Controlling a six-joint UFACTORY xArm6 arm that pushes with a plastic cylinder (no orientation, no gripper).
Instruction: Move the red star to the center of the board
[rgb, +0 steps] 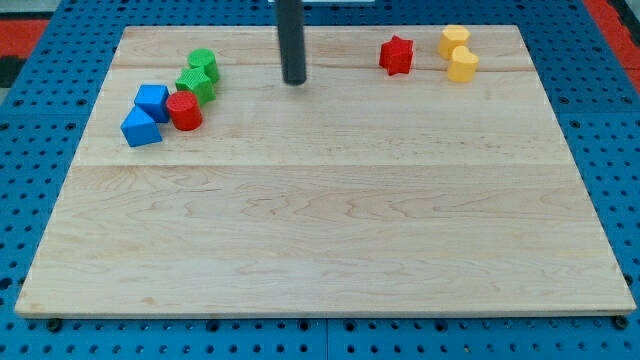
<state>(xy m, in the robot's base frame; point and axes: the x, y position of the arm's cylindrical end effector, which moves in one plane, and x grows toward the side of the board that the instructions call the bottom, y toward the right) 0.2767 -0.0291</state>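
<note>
Our straight dark rod runs out of the view's top edge, so we see only its lower length; my tip (293, 82) rests on the pale wooden board (320, 230) near the top, a little left of the middle. It has no jaws to open or close, and it touches no block. The board's far edge and near corners sit within the view, while the blue pegboard table (30, 330) around it is cut off on every side.

The red star-shaped block (396, 55) lies near the view's top, right of my tip and apart from it, well away from the board's centre. Just to its right stand two yellow blocks, the upper yellow block (453, 41) and the lower yellow block (463, 64), touching each other; their exact shapes are hard for us to make out.

At the view's upper left we count five blocks in a tight cluster. Two are green, the upper green block (203, 65) and the lower green block (194, 84), pressed close, though we can tell where one ends. One red cylinder block (184, 110) sits just below them. Two are blue: a blue cube-like block (152, 101) and a blue wedge-like block (140, 127), touching each other, the cube against the red cylinder.

That makes eight blocks in all: two red, two yellow, two green, two blue.
</note>
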